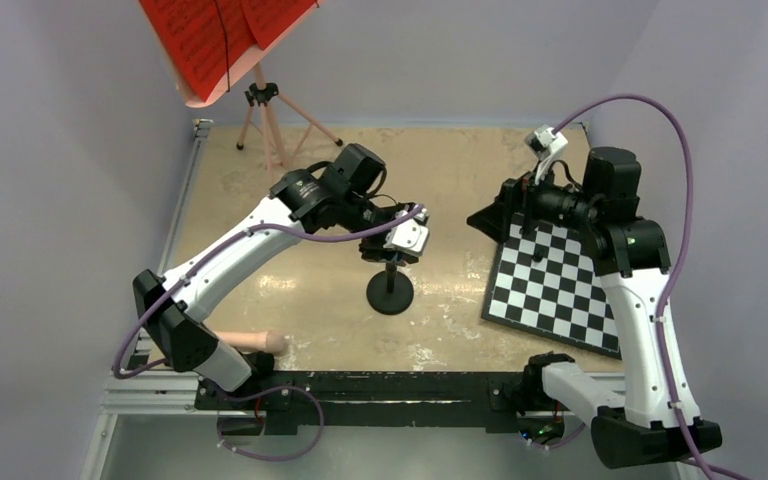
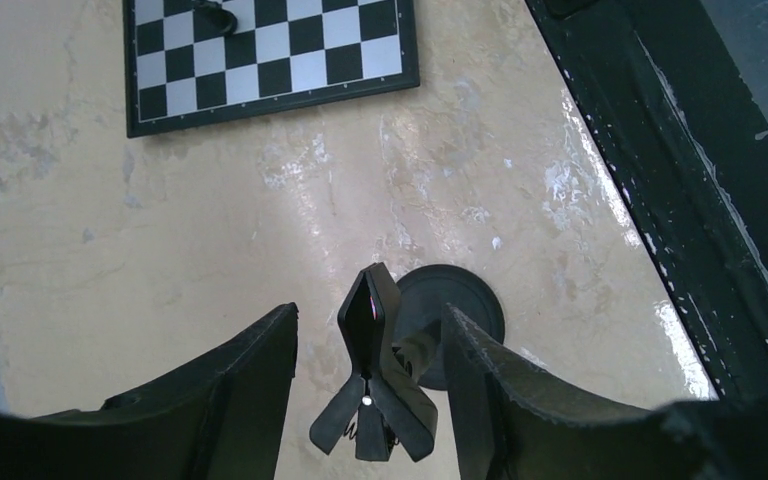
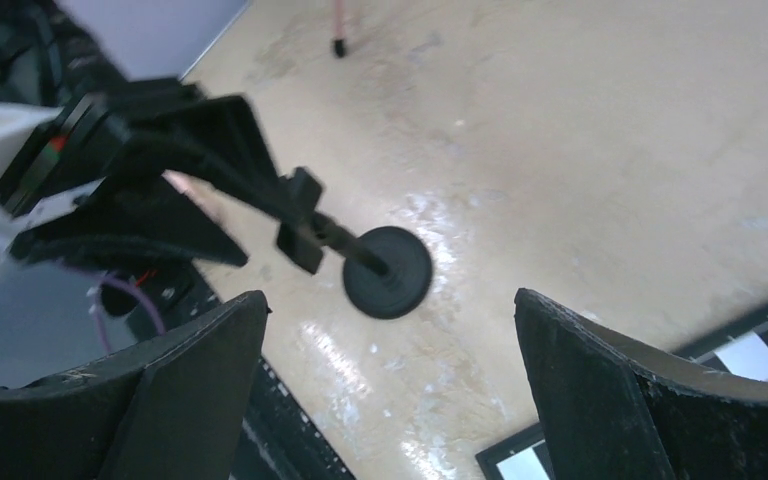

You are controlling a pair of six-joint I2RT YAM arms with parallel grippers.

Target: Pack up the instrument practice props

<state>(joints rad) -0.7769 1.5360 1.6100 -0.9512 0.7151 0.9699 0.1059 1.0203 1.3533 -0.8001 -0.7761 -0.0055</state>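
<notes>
— Where's the pink music stand point(image 1: 272, 133)?
— Upright in the far-left corner, red sheet-music pages point(image 1: 210, 35) on its desk.
— And the grippers?
— Right gripper point(image 3: 390, 298) hangs spread wide and empty by the checkerboard point(image 1: 550, 290). Left gripper point(image 2: 368, 315) has fingers apart, straddling the clip point(image 2: 370, 335) atop the black round base point(image 1: 390, 297), mid-table. The pink rod point(image 1: 257, 342) lies near-left.

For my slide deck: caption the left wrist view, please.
Left gripper straddles the black clip atop its round-based stand, jaws open; checkerboard lies beyond.
</notes>
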